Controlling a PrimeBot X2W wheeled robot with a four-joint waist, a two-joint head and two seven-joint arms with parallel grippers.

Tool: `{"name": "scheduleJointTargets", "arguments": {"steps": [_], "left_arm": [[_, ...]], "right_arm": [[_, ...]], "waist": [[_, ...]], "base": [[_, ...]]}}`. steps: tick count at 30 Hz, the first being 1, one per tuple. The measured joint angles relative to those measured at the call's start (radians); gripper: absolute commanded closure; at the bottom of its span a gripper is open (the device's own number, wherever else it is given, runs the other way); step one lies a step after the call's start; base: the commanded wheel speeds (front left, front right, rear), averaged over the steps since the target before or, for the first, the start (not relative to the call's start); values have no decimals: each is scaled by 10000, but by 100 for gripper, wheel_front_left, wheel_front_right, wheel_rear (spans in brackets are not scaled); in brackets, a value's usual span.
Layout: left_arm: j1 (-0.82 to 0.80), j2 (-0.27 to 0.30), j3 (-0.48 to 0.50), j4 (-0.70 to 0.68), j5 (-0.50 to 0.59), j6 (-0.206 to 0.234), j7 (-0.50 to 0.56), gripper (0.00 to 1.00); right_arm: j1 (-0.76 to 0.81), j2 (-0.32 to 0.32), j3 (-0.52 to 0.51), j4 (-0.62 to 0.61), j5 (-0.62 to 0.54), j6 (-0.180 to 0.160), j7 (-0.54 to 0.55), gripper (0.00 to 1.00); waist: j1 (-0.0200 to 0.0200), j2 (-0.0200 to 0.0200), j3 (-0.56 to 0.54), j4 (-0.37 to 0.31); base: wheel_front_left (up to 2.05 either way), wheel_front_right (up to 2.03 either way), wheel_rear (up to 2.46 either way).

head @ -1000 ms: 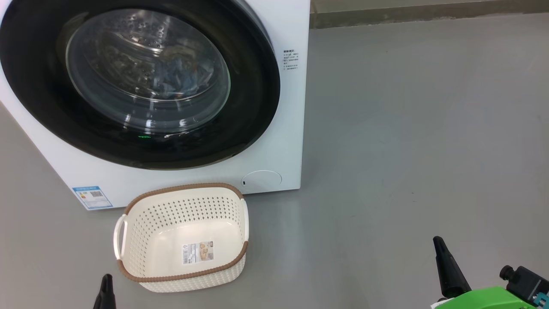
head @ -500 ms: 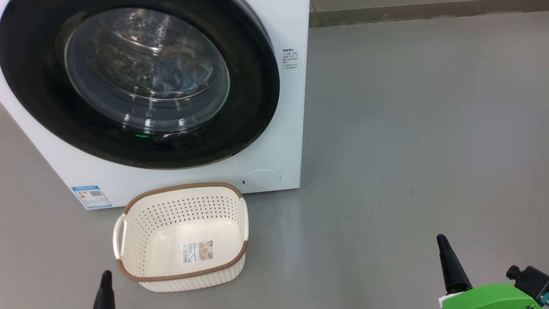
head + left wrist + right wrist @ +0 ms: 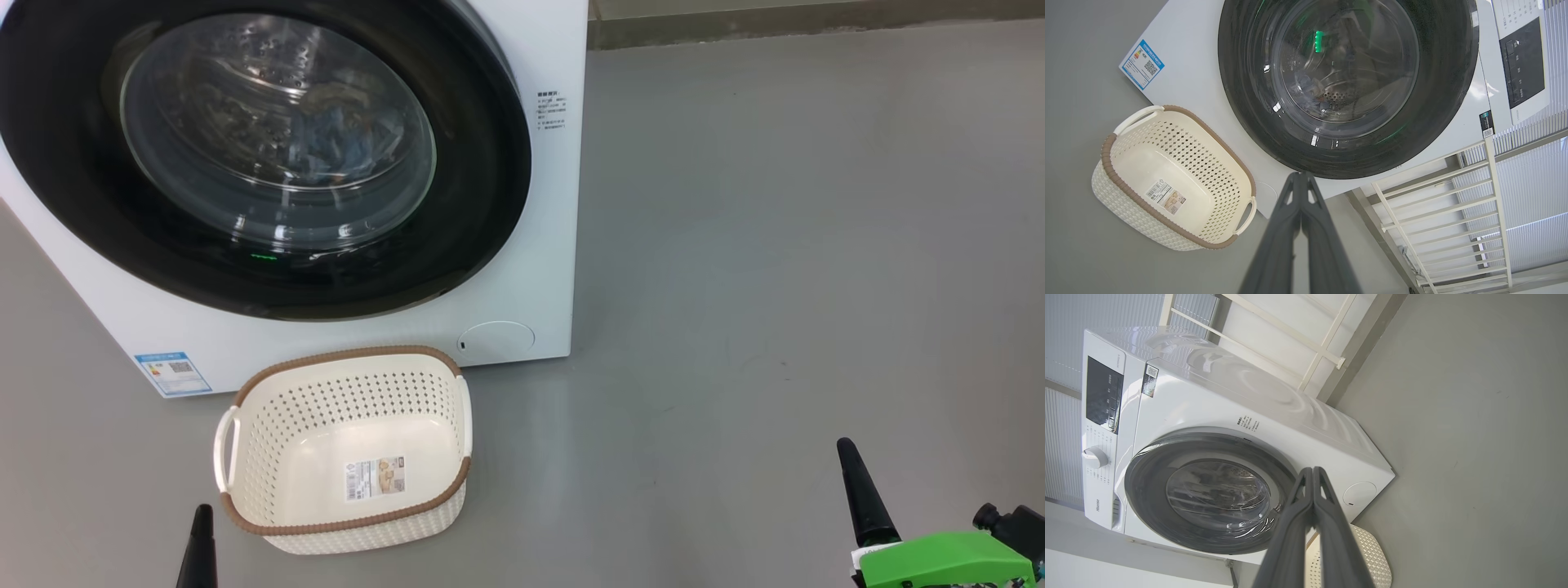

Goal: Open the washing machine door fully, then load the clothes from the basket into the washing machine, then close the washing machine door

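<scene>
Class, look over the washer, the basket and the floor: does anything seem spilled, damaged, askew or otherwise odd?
Nothing stands out. The washing machine door sits shut and looks intact. The clothes lie inside behind its glass. The basket stands upright and empty in front of the machine, and the floor looks dry.

Closed door [image 3: 483, 163] over clothes [image 3: 335, 139]; cream basket [image 3: 343, 408] in front.

The right gripper [image 3: 1312, 470] is pointing up from bottom centre, fingers pressing together. The washing machine [image 3: 1290, 416] is occupying the left half, its door [image 3: 1149, 506] sitting closed, the basket [image 3: 1372, 555] peeking in at the bottom edge.
</scene>
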Motion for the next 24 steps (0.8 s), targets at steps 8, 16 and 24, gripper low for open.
{"name": "scheduleJointTargets", "arguments": {"steps": [8,16,24], "left_arm": [[-221,4,19,119,-999,0,261,100],[-373,10,44,232,-1850,0,466,100],[-607,12,77,314,-2683,0,702,100]], "right_arm": [[-15,-6,-67,52,976,-2,249,100],[-61,-8,-151,100,1871,-2,514,100],[-221,-10,-272,150,2780,-4,715,100]], "waist": [[0,0,20,-10],[0,0,38,-19],[0,0,55,-28]], "base": [[0,0,0],[0,0,0],[0,0,0]]}}
